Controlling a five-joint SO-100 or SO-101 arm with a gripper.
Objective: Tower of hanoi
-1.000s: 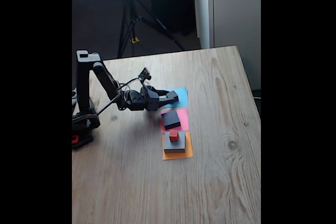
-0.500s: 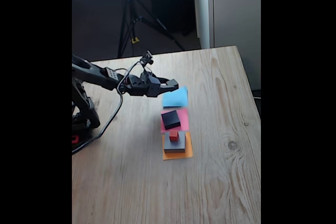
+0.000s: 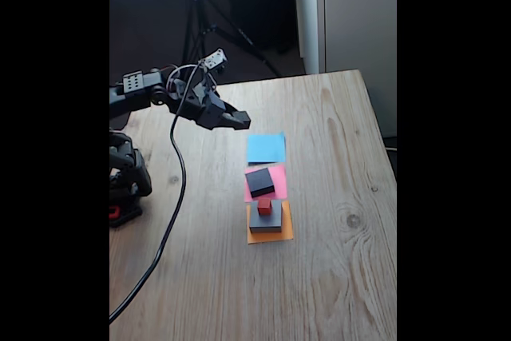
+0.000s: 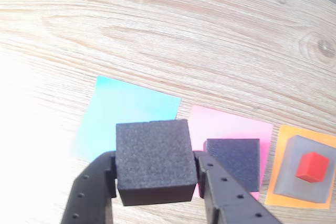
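In the wrist view my gripper is shut on the small dark grey block, held in the air above the blue paper. The medium black block lies on the pink paper. The tiny red cube sits on the wide flat grey block, which rests on the orange paper. In the fixed view the gripper hangs raised, up and left of the bare blue paper. Below that are the black block, red cube and grey block.
The arm's base stands at the left edge of the wooden table, and its cable trails toward the front. A tripod stands behind the far edge of the table.
The gripper has risen from the blue paper and pulled back to the left, carrying the dark grey block. The blue paper now lies bare. The other blocks have not moved.
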